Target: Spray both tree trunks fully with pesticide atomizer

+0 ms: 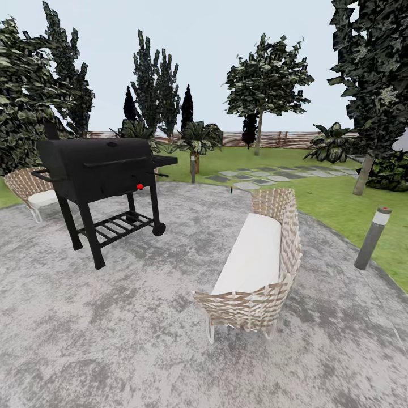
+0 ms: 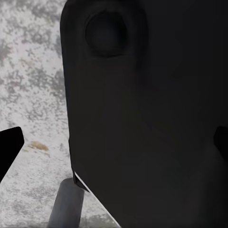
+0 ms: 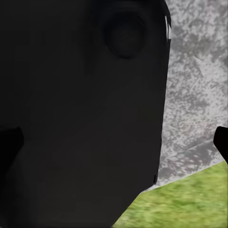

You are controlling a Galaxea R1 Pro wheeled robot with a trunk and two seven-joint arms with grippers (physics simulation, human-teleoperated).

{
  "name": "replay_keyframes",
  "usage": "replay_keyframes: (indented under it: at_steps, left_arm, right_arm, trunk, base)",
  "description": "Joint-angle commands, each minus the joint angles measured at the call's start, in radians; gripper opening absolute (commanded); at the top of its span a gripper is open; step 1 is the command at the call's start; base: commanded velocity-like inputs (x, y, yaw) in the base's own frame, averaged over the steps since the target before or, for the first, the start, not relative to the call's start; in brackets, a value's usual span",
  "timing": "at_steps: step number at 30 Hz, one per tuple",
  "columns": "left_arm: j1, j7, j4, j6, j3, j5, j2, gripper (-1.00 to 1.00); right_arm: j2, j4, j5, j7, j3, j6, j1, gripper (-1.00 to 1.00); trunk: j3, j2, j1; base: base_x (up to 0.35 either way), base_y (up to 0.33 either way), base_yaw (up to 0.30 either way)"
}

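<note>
While no atomizer is sighted, we judge we should steer past the wicker sofa (image 1: 255, 266) toward the lawn (image 1: 340, 198); jaws' state cannot be told.

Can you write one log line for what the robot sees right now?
place: grey patio | ahead: black grill, wicker sofa | right: tree trunk, lawn | atomizer: unseen | grippers: cannot tell

Both wrist cameras look onto a broad, dark, rounded body panel (image 2: 142, 118) of the robot, each with a shallow round recess (image 3: 124, 35) near one end. Black slivers at the frame edges (image 2: 9, 147) may be finger parts; how the jaws stand cannot be told.
</note>
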Motion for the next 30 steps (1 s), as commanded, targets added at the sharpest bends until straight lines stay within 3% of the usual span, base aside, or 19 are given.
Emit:
replay_keyframes:
  at_steps: [1,5,15,23,30]
  left_arm:
    - [0.003,0.005,0.006,0.002,0.001,0.003,-0.002,1.0]
    - [0.003,0.005,0.006,0.002,0.001,0.003,-0.002,1.0]
    - [0.003,0.008,0.003,-0.002,0.004,0.004,0.001,1.0]
    - [-0.007,0.017,-0.036,-0.004,0.006,0.009,0.033,1.0]
    - [-0.013,0.017,-0.076,-0.028,0.006,0.009,0.046,1.0]
  right_arm:
    - [0.006,-0.006,0.005,0.006,0.006,0.005,0.0,1.0]
    - [0.028,-0.021,0.005,0.007,0.007,0.005,0.001,1.0]
    - [0.038,-0.032,0.004,0.007,0.006,-0.005,0.001,1.0]
    - [-0.004,-0.073,0.005,0.005,0.004,-0.049,-0.001,1.0]
    - [-0.043,-0.112,0.003,0.004,-0.001,-0.066,-0.002,1.0]
  trunk:
    - [0.0,0.0,0.0]
    - [0.0,0.0,0.0]
    - [0.0,0.0,0.0]
    - [0.0,0.0,0.0]
    - [0.0,0.0,0.0]
  base:
    - [0.0,0.0,0.0]
    - [0.0,0.0,0.0]
    - [0.0,0.0,0.0]
    - [0.0,0.0,0.0]
    - [0.0,0.0,0.0]
